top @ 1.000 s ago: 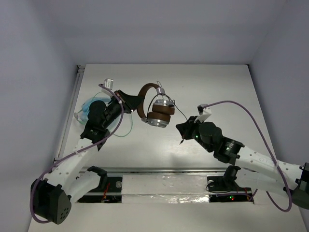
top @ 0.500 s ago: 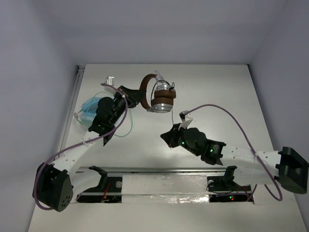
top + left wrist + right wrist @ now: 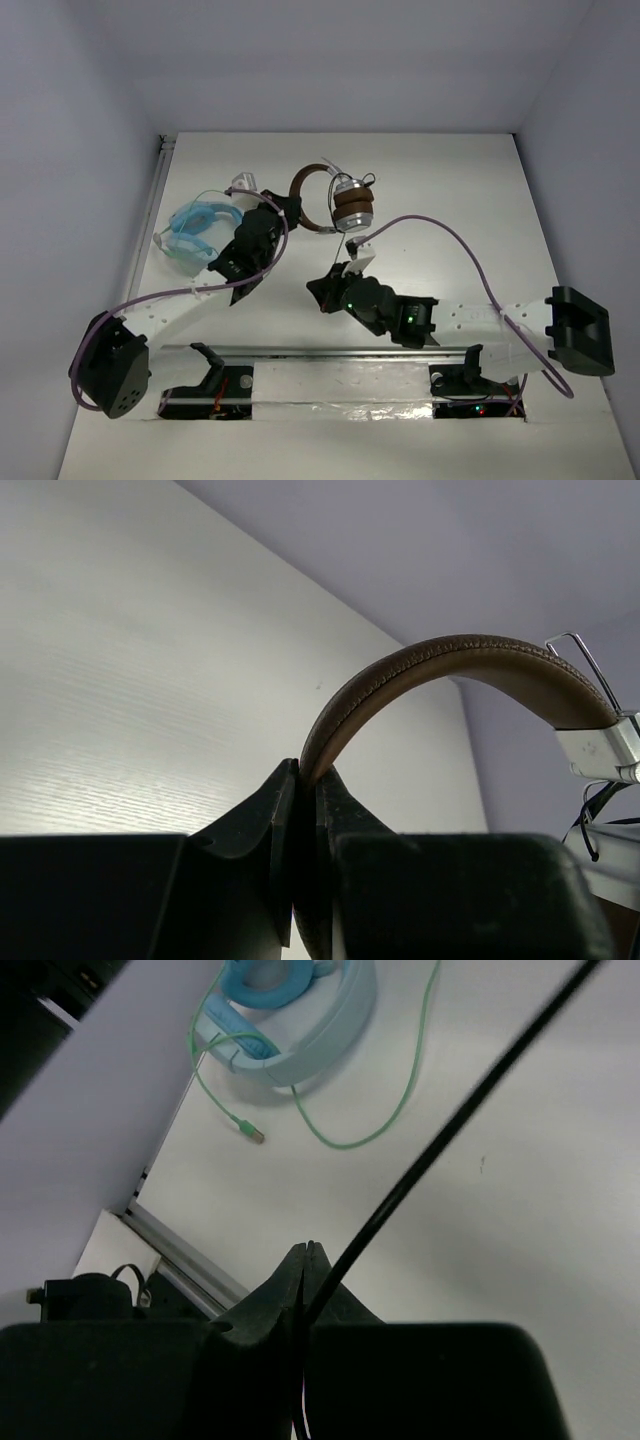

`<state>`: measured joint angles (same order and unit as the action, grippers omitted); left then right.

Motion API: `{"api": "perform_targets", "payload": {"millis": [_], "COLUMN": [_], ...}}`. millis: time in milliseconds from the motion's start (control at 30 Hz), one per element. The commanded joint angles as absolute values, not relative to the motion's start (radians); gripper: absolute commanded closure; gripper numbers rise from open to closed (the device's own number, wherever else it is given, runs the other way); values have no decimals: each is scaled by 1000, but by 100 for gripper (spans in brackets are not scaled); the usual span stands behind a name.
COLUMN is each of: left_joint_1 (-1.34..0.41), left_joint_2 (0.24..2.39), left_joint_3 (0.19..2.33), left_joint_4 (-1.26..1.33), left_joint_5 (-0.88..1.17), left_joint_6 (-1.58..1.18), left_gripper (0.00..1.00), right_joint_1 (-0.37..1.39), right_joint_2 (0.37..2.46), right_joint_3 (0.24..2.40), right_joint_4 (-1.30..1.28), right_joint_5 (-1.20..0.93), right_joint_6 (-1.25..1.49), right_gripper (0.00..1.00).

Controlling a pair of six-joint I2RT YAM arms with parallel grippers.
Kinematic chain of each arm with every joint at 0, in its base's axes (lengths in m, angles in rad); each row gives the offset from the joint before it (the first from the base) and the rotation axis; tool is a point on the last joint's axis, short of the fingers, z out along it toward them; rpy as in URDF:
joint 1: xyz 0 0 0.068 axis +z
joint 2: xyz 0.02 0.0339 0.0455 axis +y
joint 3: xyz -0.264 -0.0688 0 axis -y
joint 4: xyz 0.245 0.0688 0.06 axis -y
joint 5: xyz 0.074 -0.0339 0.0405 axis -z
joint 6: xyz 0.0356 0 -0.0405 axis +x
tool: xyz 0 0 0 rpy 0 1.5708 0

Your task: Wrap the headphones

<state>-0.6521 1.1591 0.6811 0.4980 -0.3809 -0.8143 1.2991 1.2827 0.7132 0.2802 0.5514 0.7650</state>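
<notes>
Fingers of left gripper (image 3: 306, 772) clamped on brown headband (image 3: 450, 652) of headphones (image 3: 350, 205); right gripper (image 3: 306, 1252) pinched tight on their thin dark cable (image 3: 452, 1128).

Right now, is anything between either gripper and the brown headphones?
Nothing visible. The left gripper is shut on the headband, and the right gripper is shut on the thin dark cable. The light-blue headphones lie off to the left, clear of both.

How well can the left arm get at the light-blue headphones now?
Probably not yet: the left gripper is shut on the brown headphones' headband. The light-blue headphones lie close beside it, seemingly unobstructed.
</notes>
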Motion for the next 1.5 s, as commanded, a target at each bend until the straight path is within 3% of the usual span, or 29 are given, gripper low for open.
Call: {"api": "perform_targets", "payload": {"millis": [0, 300, 700, 1067, 1467], "left_joint_1": [-709, -821, -1031, -1091, -1100], "left_joint_2": [1180, 1198, 1129, 1115, 1183], "left_joint_3": [746, 637, 548, 589, 655], "left_joint_4": [552, 522, 367, 210, 101], "left_joint_5": [-592, -692, -673, -641, -606], "left_joint_6": [-756, -654, -753, -825, -873], "left_gripper": [100, 100, 100, 100, 100], "right_joint_1": [1347, 1359, 1359, 1316, 1233], "right_joint_2": [1314, 1296, 1238, 1193, 1180], "right_joint_3": [799, 960, 914, 824, 761], "right_joint_4": [226, 37, 60, 146, 144], "right_joint_5": [630, 583, 894, 1130, 1103], "right_joint_6": [766, 724, 867, 928, 971], "right_gripper": [100, 100, 100, 100, 75]}}
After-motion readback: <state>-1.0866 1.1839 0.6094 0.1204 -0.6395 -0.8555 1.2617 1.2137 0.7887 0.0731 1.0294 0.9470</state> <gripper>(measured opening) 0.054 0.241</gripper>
